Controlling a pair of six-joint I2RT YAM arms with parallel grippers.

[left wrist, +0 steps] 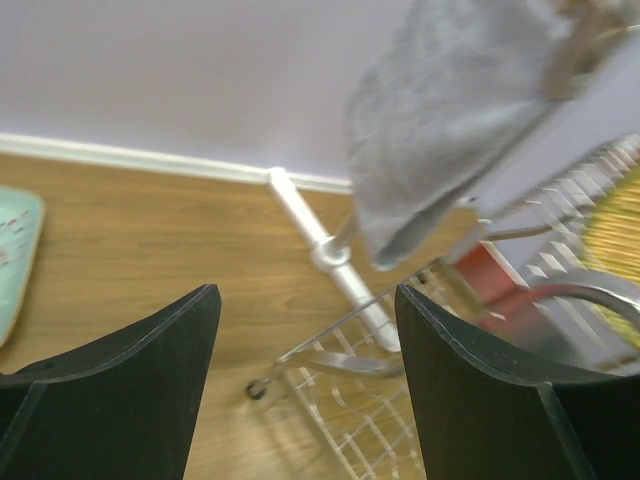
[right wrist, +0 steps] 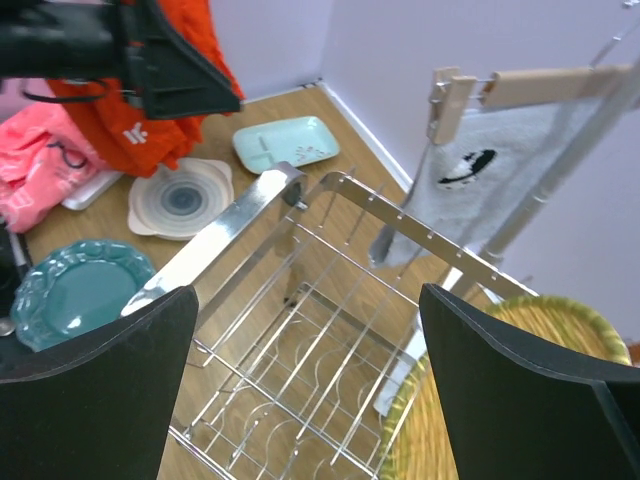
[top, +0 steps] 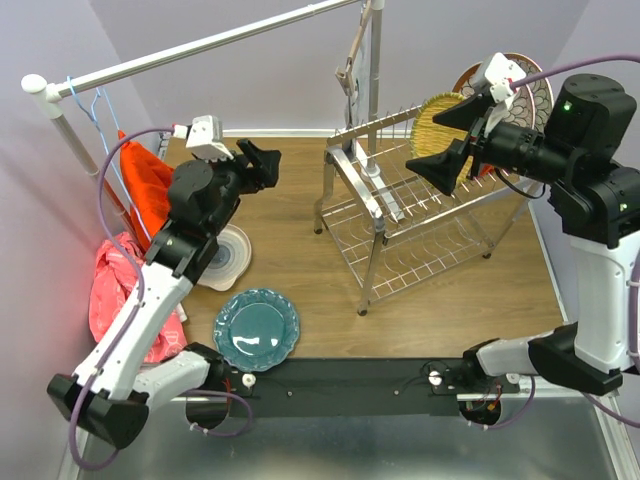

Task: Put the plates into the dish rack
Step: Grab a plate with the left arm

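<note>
Hovering my right jaws wide beside the yellow woven plate; dish rack prongs keep it upright. Left jaws released, empty.

Your left gripper and right gripper both hang raised, jaws wide apart, gripping nothing.

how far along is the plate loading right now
Done: the yellow woven plate stands in the top tier of the dish rack, with a brown-rimmed plate upright behind it. In hand: nothing. The right gripper is open beside the yellow woven plate, and the left gripper is open and empty. Left: the teal plate, white swirl plate and pale green dish lie on the floor.
</note>
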